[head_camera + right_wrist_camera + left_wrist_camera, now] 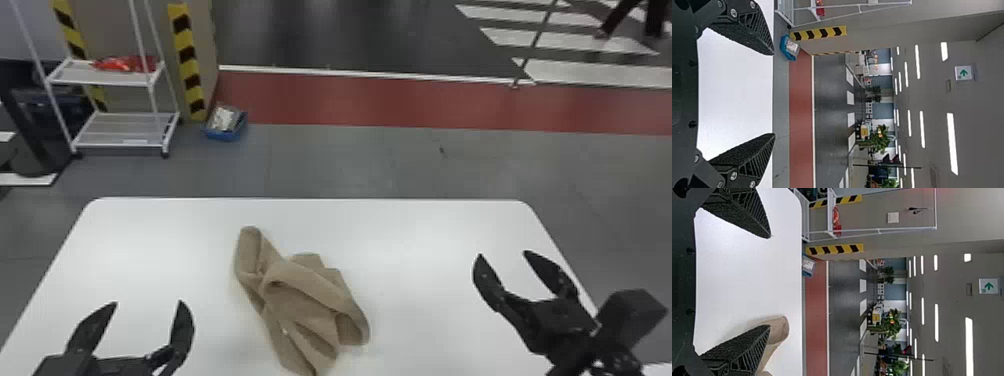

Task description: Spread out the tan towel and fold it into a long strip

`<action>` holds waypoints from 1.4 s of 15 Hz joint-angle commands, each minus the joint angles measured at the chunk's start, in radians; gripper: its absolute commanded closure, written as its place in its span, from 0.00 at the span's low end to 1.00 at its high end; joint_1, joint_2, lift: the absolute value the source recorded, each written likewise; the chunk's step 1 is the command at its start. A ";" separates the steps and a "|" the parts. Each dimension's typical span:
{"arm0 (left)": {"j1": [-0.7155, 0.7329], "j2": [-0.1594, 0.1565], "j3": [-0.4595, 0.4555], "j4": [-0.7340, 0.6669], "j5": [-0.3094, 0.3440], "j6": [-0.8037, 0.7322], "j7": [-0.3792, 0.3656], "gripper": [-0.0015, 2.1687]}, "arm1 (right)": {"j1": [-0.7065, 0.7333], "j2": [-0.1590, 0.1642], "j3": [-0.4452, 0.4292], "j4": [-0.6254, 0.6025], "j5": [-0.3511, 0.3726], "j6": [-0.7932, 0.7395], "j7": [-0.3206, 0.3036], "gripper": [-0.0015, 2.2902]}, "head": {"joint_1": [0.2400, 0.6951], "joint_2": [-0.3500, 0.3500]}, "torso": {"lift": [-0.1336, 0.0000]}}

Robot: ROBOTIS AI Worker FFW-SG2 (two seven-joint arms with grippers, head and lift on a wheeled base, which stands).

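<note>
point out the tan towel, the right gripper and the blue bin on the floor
tan towel point(312, 296): head view, on the fold across its middle
right gripper point(510, 277): head view, midway between its two fingertips
blue bin point(223, 135): head view, on its near wall

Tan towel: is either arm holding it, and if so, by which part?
Nothing is held: the tan towel lies crumpled on the table, and both arms' jaws stand open.
</note>
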 commanded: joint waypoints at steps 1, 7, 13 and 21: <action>0.000 0.000 0.000 0.000 0.000 0.000 0.000 0.03 | -0.002 0.001 0.000 0.001 0.001 0.001 0.000 0.07 | 1.00 0.33 | 1.00; 0.000 0.000 0.003 0.003 0.002 0.000 0.002 0.03 | -0.004 0.001 0.000 0.007 0.003 -0.002 0.000 0.07 | 1.00 0.33 | 1.00; 0.000 0.000 0.005 0.002 0.000 0.000 0.000 0.03 | -0.066 0.001 0.063 0.085 0.181 0.200 0.087 0.07 | 1.00 0.35 | 1.00; 0.005 0.000 0.006 0.003 0.000 0.000 0.002 0.03 | -0.143 0.001 0.365 0.300 0.328 0.158 0.057 0.08 | 1.00 0.65 | 1.00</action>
